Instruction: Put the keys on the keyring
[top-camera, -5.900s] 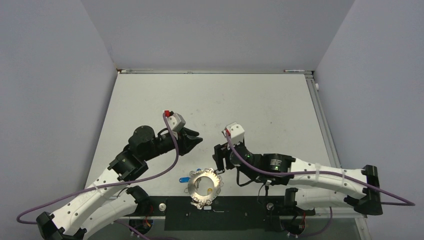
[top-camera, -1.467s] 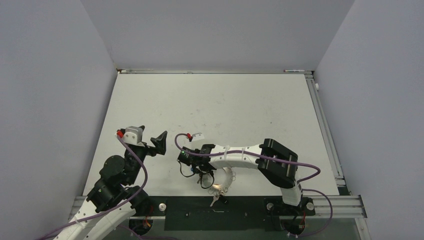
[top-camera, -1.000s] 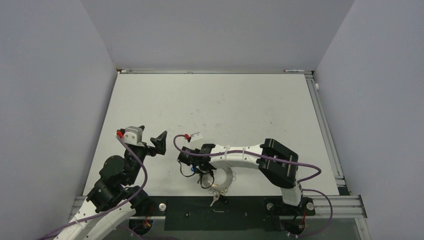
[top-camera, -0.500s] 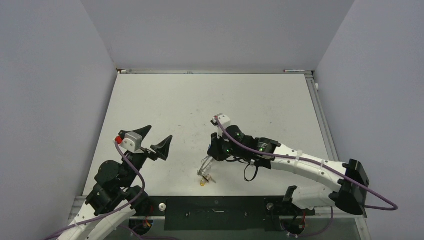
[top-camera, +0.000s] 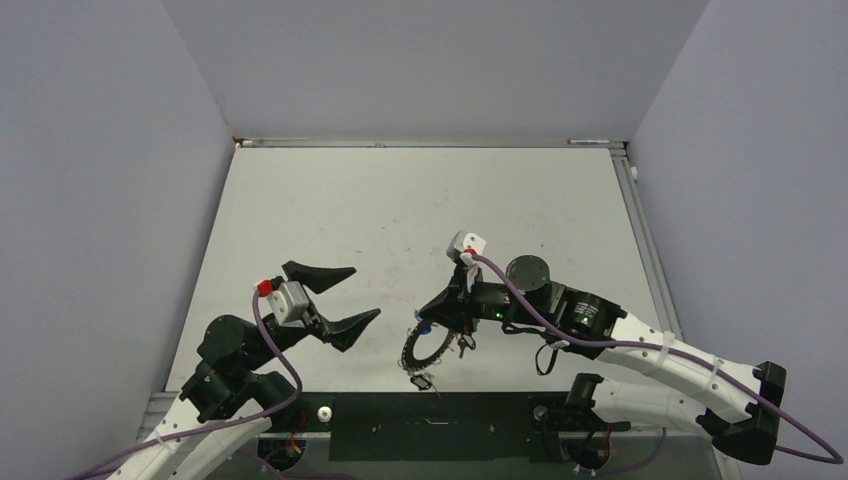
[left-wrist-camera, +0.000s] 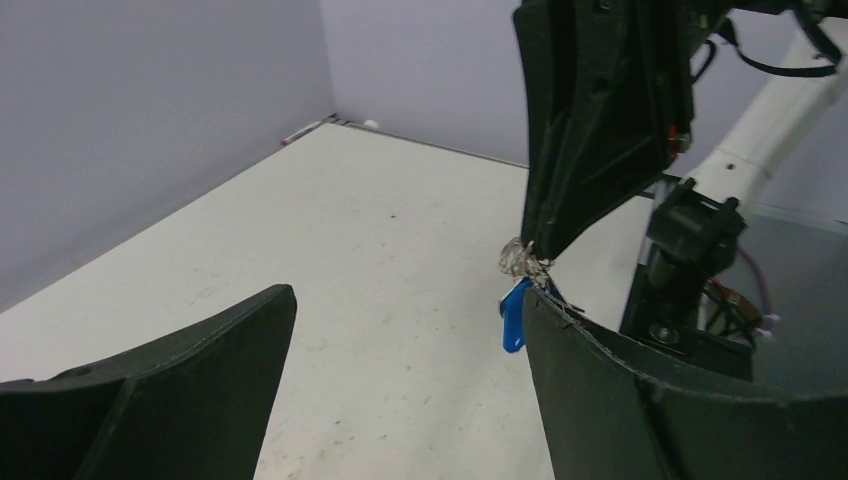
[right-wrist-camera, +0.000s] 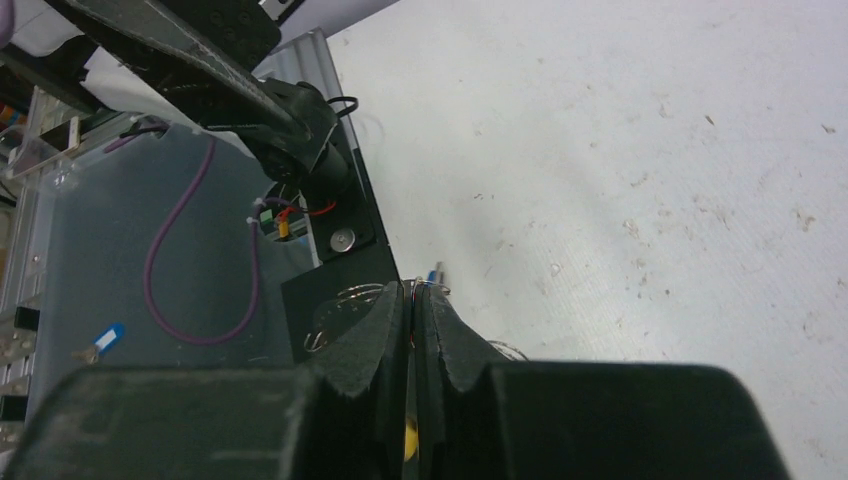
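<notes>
My right gripper (top-camera: 421, 322) is shut on the keyring (top-camera: 416, 347), a dark hoop that hangs below its tips just above the table. Small keys (top-camera: 423, 381) dangle from the hoop. In the right wrist view the fingers (right-wrist-camera: 380, 330) are pressed together (right-wrist-camera: 412, 300), with wire loops of the keyring (right-wrist-camera: 345, 297) at their tips and a blue key (right-wrist-camera: 437, 272) beyond. My left gripper (top-camera: 362, 293) stands open to the left of the ring, holding nothing. Its wrist view shows a blue key (left-wrist-camera: 513, 315) hanging under the right gripper's tip (left-wrist-camera: 527, 250), close to my right finger (left-wrist-camera: 640, 400).
The white table (top-camera: 420, 200) spreads out behind both arms. A black plate on a metal rail (top-camera: 430, 425) runs along the near edge, right below the hanging keys. Grey walls close in on the left, right and back.
</notes>
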